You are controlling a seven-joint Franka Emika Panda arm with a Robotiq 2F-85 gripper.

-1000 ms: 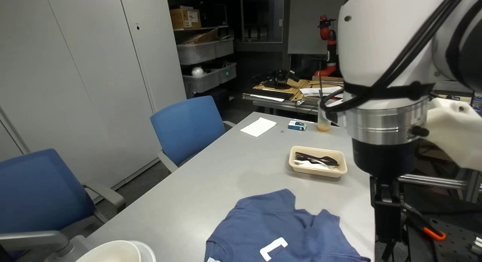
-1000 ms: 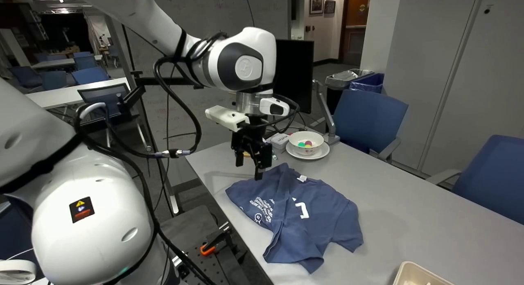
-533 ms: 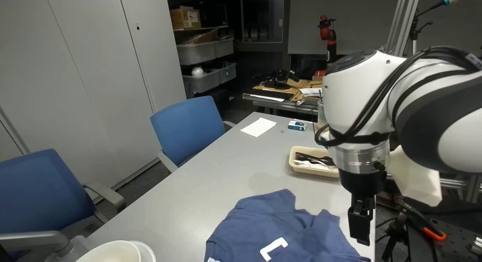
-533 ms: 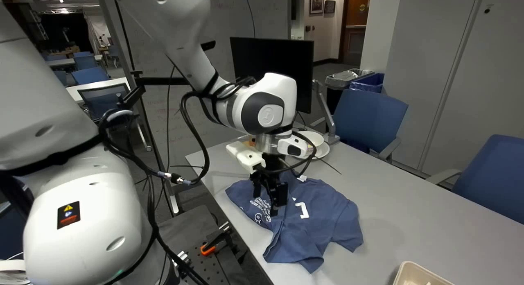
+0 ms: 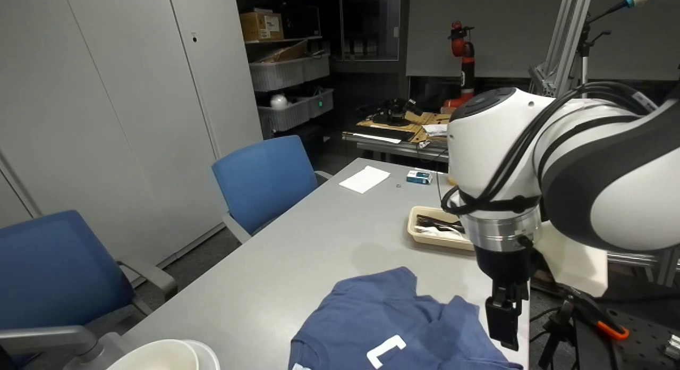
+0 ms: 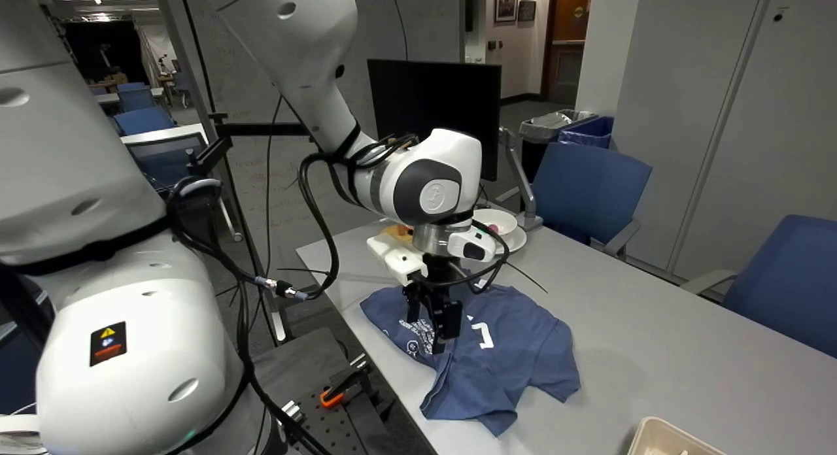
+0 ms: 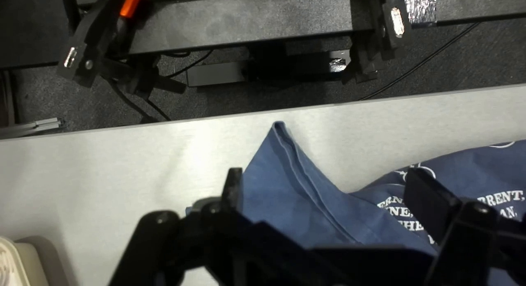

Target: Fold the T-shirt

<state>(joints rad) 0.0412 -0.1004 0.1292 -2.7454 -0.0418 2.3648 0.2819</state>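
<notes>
Broadest of all is the grey surface [image 6: 667,337], and the blue T-shirt [image 6: 507,367] lies on it, close beside one edge, rumpled and partly doubled over, with no clear long axis. Well apart from the shirt sits a cream tray [image 5: 438,244]. The lone hand [image 7: 327,185] hangs over the shirt with its fingers [image 7: 425,197] spread wide and nothing between them. What the coming pinch seems to turn on is the shirt's pointed corner [image 7: 271,162]: it lies beyond the fingertips, towards that same edge, and its hem [image 7: 311,186] slants back beneath the gap between them. I'd expect the hand to need to shift that way and go down first. As for writing, the shirt carries a white figure [image 6: 484,335] like a 7, and smaller white lettering [image 7: 501,197], where I can make out "RENT," and "NE,"; I read no brand.
</notes>
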